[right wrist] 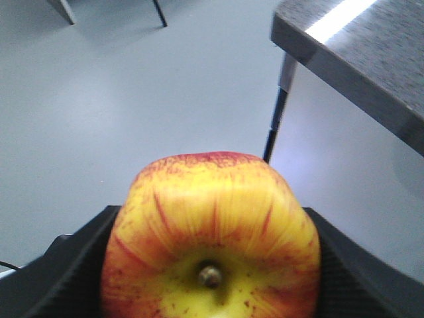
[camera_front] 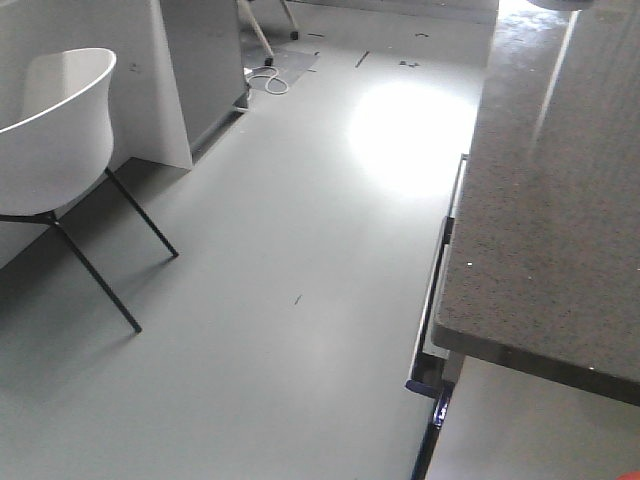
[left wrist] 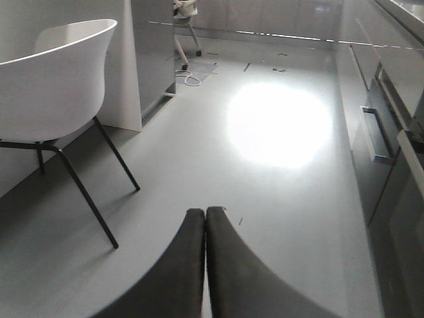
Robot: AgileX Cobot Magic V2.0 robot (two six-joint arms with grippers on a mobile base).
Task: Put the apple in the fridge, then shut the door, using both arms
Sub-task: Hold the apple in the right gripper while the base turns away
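- Front view: a white chair [camera_front: 60,130] stands at 9 o'clock on the grey floor [camera_front: 280,300]; a speckled countertop [camera_front: 560,200] fills 3 o'clock.
- Left wrist view: the left gripper [left wrist: 205,213] at 6 o'clock, fingers pressed together above the floor.
- Right wrist view: the right gripper [right wrist: 212,215] clasps the apple [right wrist: 211,238] at 6 o'clock, stem facing the camera; countertop at 2 o'clock.

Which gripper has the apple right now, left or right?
The right gripper: its fingers press the apple from both sides. The left gripper is shut on nothing.
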